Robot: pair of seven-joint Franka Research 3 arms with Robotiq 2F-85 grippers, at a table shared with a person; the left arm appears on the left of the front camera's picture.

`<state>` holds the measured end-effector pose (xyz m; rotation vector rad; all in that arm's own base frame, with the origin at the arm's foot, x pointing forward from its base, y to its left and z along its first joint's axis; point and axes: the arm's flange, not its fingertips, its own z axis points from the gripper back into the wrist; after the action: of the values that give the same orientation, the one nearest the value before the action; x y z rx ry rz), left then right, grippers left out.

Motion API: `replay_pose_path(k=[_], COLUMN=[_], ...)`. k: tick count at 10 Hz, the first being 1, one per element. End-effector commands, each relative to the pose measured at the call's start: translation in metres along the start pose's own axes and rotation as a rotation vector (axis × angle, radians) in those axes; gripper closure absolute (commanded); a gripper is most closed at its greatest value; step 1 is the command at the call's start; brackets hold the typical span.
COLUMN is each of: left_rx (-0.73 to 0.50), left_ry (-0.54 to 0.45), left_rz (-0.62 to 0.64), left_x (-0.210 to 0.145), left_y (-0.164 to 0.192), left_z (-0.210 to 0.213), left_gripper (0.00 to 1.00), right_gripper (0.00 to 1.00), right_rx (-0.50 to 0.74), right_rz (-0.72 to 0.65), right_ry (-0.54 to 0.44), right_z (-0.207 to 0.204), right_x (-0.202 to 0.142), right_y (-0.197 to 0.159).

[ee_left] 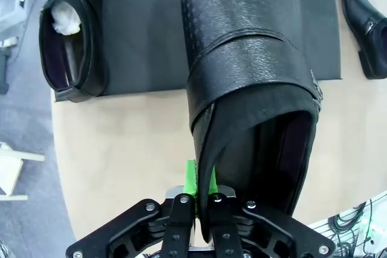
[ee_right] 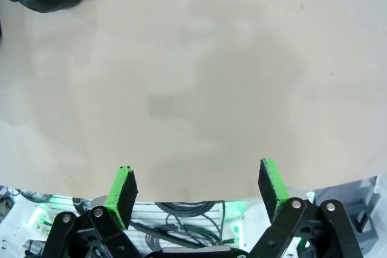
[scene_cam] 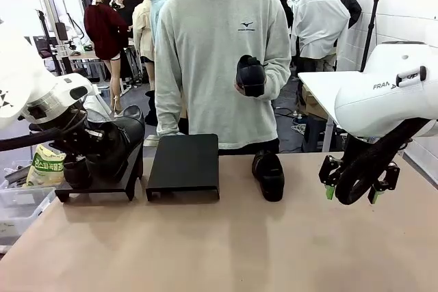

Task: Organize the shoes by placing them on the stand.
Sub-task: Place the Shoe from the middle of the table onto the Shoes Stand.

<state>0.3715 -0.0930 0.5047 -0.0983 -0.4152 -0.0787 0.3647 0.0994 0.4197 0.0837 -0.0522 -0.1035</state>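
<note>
Left gripper (ee_left: 201,185) is pinching a shoe (ee_left: 248,58) by its heel rim over the stand (scene_cam: 102,184), so I'd be lowering it level beside the parked shoe (ee_left: 69,46) before releasing; right gripper (scene_cam: 352,188) is hanging spread.

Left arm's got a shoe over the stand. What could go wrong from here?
1. The left gripper pinches only the thin heel rim of the held shoe, so the shoe may slip out or swing as it is lowered.
2. The stand already carries another shoe close beside it. Setting this one down could knock that one.
</note>
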Motion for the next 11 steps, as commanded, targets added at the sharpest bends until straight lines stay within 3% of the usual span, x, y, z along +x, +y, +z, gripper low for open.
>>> replay_pose_path(k=[1,2,4,5,8,11], left_rx=[0.018,0.000,0.195,0.213,0.179,0.140], left_ry=[-0.018,0.000,-0.114,-0.127,-0.075,-0.046], left_rz=[-0.024,0.000,-0.035,-0.031,0.035,0.078], left_x=[0.003,0.000,0.015,0.028,0.051,0.060], left_y=[-0.002,0.000,0.001,0.010,0.030,0.035], left_z=[0.004,0.000,-0.019,-0.032,-0.078,-0.093], left_gripper=[1.00,1.00,1.00,1.00,1.00,1.00], right_gripper=[0.00,0.00,0.00,0.00,0.00,0.00], right_rx=[-0.014,-0.014,-0.014,-0.014,-0.014,-0.014], right_rz=[-0.006,-0.006,-0.006,-0.006,-0.006,-0.006], right_ry=[0.001,0.001,0.001,0.001,0.001,0.001], right_z=[0.000,0.000,0.000,0.000,0.000,0.000], right_x=[-0.001,-0.001,-0.001,-0.001,-0.001,-0.001], right_y=[0.000,0.000,0.000,0.000,0.000,0.000])
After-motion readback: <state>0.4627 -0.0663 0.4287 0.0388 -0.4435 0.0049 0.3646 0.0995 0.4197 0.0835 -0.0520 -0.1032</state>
